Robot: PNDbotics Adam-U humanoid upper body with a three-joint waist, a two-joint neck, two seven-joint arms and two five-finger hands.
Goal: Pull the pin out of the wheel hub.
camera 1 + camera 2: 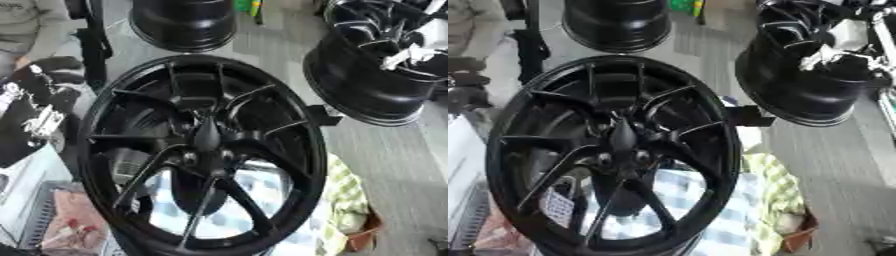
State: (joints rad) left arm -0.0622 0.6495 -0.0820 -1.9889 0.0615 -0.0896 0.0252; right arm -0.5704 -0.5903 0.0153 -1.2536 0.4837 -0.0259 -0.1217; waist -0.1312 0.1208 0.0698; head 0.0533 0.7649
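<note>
Closest to us, a blue-and-white checked cloth (710,210) shows through the spokes, with a yellow-green checked one (346,195) bunched just to the right. Over both is the wheel hub (203,150), a big black alloy rim lying face up and facing the camera, its spokes running in to the centre. Right there at the centre sits a dark tapered piece (207,134), narrow end up, and that reads as the pin (judging by shape alone; black on black makes its outline hard to follow).

Neither robot hand is clearly in view, so whether either is spread, closed or wrapped on anything cannot be told. The pale-and-black clutter at the left edge (35,120) is too unclear to name.

So the step in hand looks like the approach, with the pin seated in the centre bore and the pull not yet begun. To do it well, a robot hand should come in square to the face of the wheel, close round the narrow upper part of the pin, then draw straight out along the pin's own axis. Pulling sideways risks jamming it or rocking the rim, which lies face up.

Further back, a second black rim (376,80) leans at the right and a third (184,25) sits at the top
</note>
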